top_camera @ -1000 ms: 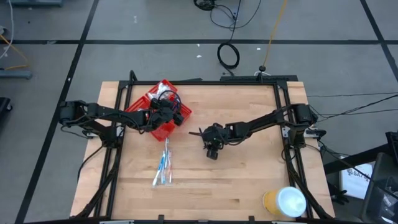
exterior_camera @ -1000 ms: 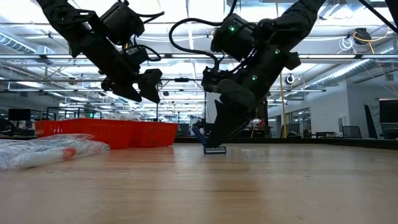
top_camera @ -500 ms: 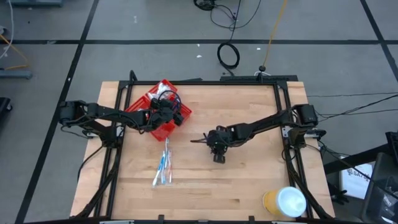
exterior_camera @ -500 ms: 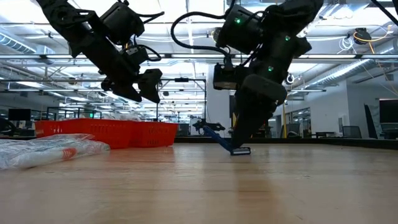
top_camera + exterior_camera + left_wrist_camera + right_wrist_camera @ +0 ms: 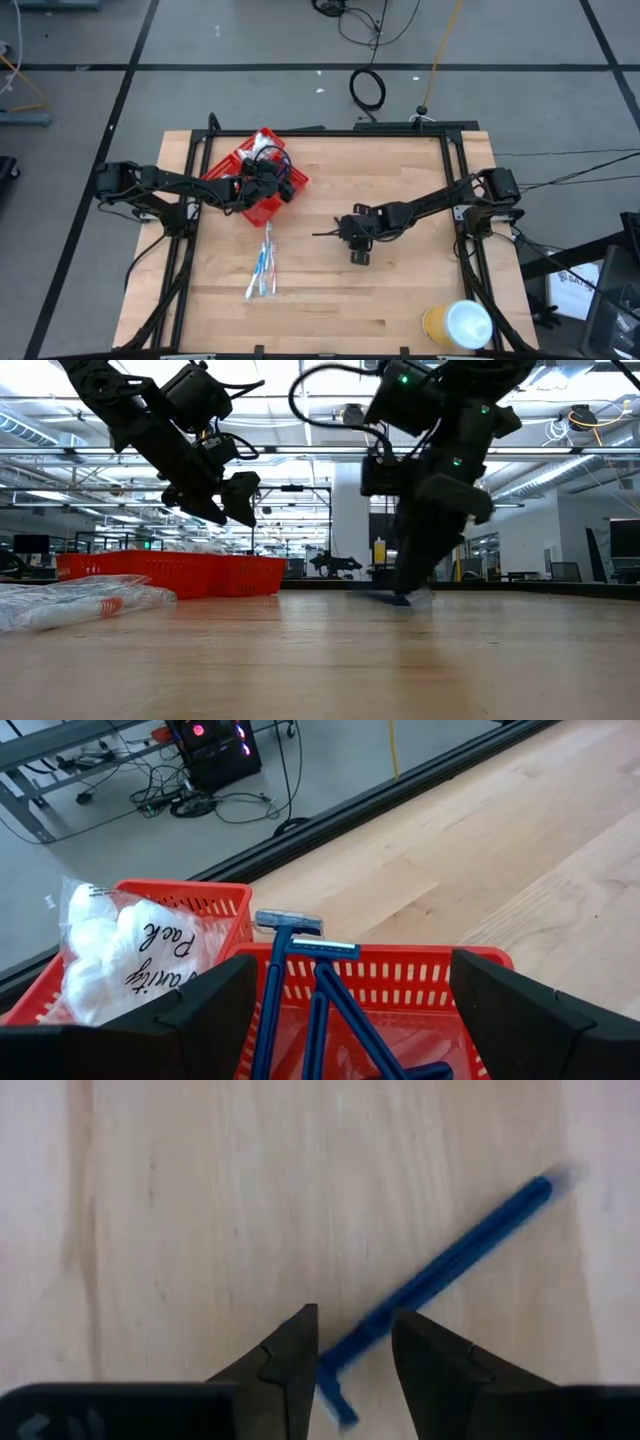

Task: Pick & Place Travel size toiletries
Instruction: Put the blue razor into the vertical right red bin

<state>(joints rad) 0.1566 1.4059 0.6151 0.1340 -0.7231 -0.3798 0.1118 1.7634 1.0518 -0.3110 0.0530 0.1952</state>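
Since a second ago, my right gripper has slid toward the near right part of the wooden table, dragging the blue razor with it; my left arm has not moved.

Far on the left, my left gripper hangs over the red basket. Its fingers stand wide apart and hold nothing. Just below and between them, at least three more blue razors lean inside the basket, heads up against its slotted wall. Beyond them, in the next section of the basket, sits a clear bag of white cotton balls.

Nearer the front edge than that gripper, packaged toothbrushes lie on the table, well apart from both grippers.

To the right, my right gripper points down at the table. Its fingers are narrowed around the head end of the blue razor, which lies flat on the wood; the handle runs away from my fingertips at a slant. I cannot tell whether the fingers actually pinch it.

Far to the right, by the front corner, stands a yellow roll with a white top.
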